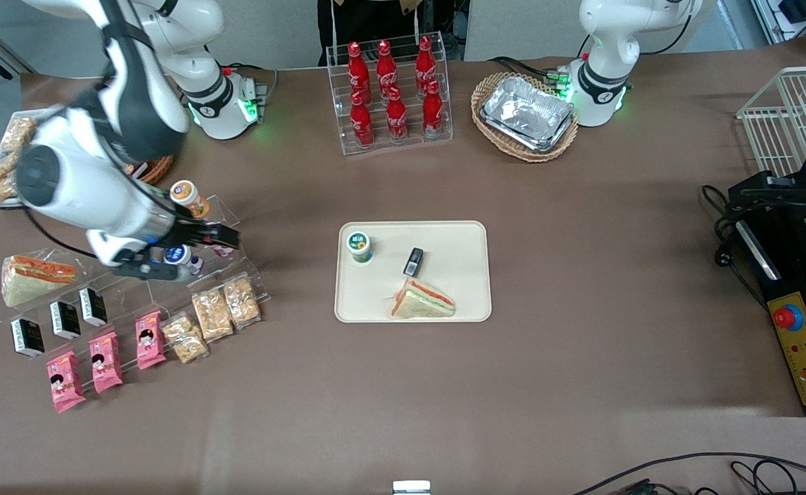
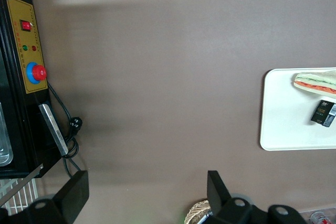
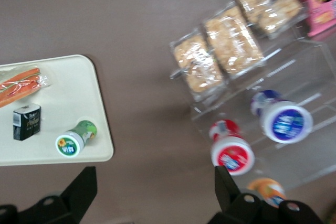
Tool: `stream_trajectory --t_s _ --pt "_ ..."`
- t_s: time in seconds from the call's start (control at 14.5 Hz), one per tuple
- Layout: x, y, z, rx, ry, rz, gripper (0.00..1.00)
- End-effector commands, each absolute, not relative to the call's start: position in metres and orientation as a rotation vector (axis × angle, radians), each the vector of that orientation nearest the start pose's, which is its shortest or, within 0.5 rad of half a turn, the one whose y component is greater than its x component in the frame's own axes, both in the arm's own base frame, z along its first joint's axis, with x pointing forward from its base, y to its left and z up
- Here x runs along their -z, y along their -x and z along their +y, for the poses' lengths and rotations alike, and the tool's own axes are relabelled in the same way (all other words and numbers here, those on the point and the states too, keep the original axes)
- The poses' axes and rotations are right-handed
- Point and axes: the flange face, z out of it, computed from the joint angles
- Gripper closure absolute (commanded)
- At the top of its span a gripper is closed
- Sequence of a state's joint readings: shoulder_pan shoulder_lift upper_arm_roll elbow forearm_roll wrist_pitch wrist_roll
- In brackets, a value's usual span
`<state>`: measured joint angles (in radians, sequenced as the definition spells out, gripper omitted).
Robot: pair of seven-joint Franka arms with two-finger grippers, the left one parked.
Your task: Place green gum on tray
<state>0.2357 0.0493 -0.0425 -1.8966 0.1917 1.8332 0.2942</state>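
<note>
The green gum (image 1: 360,246) stands upright on the cream tray (image 1: 458,240), in the tray's corner farthest from the front camera on the working arm's side. It also shows in the right wrist view (image 3: 73,140), upright on the tray (image 3: 68,93). My gripper (image 1: 223,237) is open and empty. It hangs over the clear display rack toward the working arm's end of the table, well apart from the gum. In the right wrist view the gripper (image 3: 155,182) has bare table between its fingers.
A wrapped sandwich (image 1: 422,301) and a small black box (image 1: 413,261) lie on the tray. The rack holds an orange-lidded bottle (image 1: 188,196), a blue-lidded bottle (image 3: 286,123), a red-lidded bottle (image 3: 232,156) and snack packs (image 1: 214,313). A cola rack (image 1: 393,89) and a foil-tray basket (image 1: 527,113) stand farther from the camera.
</note>
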Motion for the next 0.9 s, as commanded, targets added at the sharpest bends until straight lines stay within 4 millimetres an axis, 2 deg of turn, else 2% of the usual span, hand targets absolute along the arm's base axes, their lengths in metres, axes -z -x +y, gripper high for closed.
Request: stream_trajectory --t_s 0.0,0.14,0.28,0.34,0.55,0.69,0.83 --pt "-0.515 -0.559 0.070 -0.221 2.977 0.238 0.00" --pt "-0.538 -0.557 0.043 -0.148 2.992 0.253 0.00" --pt "-0.558 -0.554 0.025 -0.086 3.014 0.184 0.00" --pt "-0.568 -0.554 0.010 -0.076 3.023 0.185 0.00" --pt "-0.608 -0.551 -0.019 -0.099 3.066 0.143 0.00" --pt "-0.625 -0.551 -0.027 -0.081 3.110 0.151 0.00" --pt "-0.628 -0.550 -0.031 -0.071 3.114 0.161 0.00"
